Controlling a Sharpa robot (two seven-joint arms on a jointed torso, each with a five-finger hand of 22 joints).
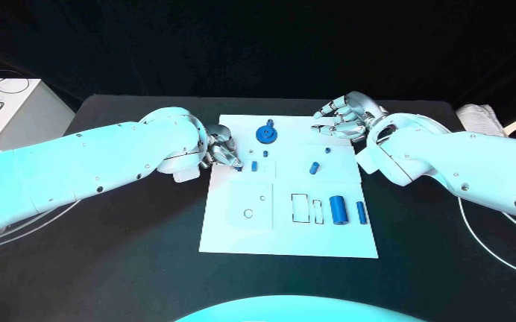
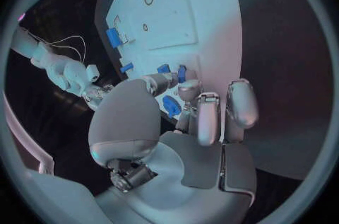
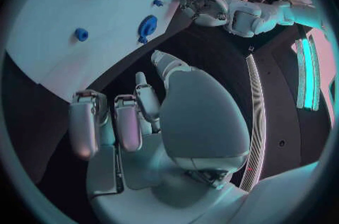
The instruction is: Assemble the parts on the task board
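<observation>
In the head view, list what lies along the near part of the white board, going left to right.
Small round hole → wide rectangular slot → narrow rectangular slot → thick blue cylinder → thin blue cylinder.

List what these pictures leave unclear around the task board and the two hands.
- Left robot hand: head view, its fingertips blur together at the task board edge; contact with a part unclear.
- Small blue peg: too small to tell whether seated.
- Right robot hand: fingers curled; contents unclear.
</observation>
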